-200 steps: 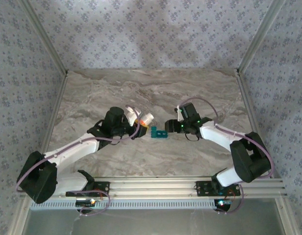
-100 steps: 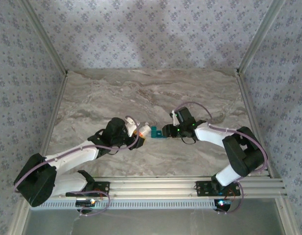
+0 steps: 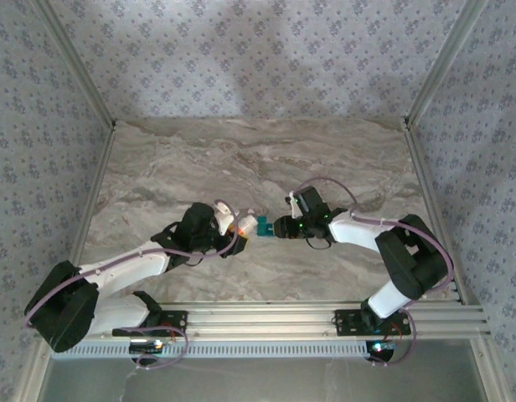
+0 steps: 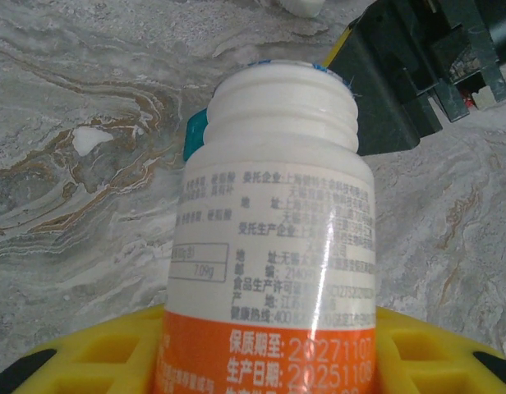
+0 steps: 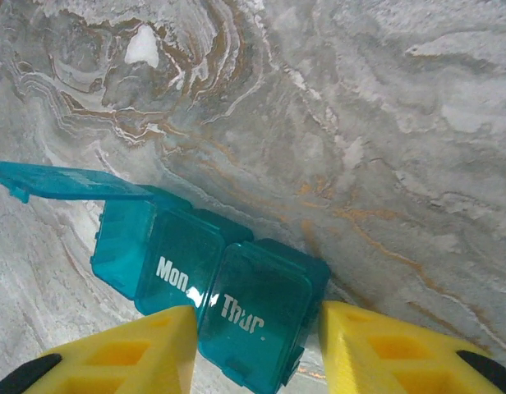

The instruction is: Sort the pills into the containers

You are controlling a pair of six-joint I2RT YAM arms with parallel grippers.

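The right gripper (image 5: 257, 316) pinches its two yellow fingers on the end compartment of the teal containers (image 5: 212, 271). They form one strip of three lying mid-worktop (image 5: 384, 123): two lids shut, marked Mon and Thur, and one open lid (image 5: 64, 182). The left gripper (image 4: 265, 353) clasps one white bottle (image 4: 273, 222) with an orange band, just beside the strip.
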